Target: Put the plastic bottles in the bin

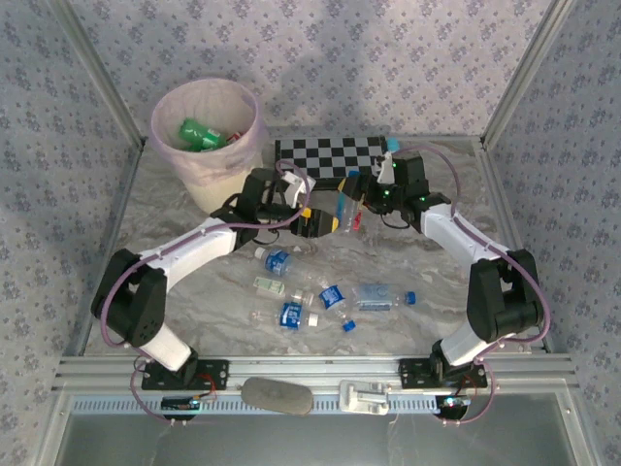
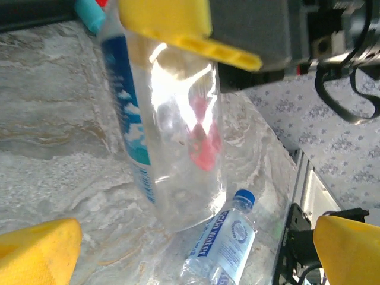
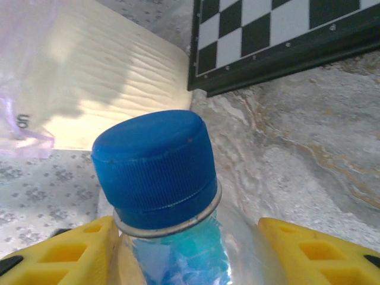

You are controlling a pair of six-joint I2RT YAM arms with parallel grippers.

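My right gripper (image 1: 355, 197) is shut on a clear plastic bottle (image 1: 347, 212) with a blue label, held level above the table's middle. In the right wrist view its blue cap (image 3: 155, 163) shows between the yellow fingers (image 3: 62, 255). My left gripper (image 1: 317, 221) stands open just left of that bottle. Its wrist view has the held bottle (image 2: 175, 142) ahead of the wide-apart fingers (image 2: 35, 249), with another bottle (image 2: 224, 242) lying on the table below. The bin (image 1: 163, 124), cream with a pink liner, stands at the back left and has a green bottle (image 1: 199, 134) in it.
Several more bottles (image 1: 333, 296), some with blue caps (image 1: 410, 298), lie on the marble table between the arms' bases. A checkerboard (image 1: 330, 155) lies behind the grippers, right of the bin. A teal marker (image 1: 392, 144) sits at its right end. Metal frame posts bound the table.
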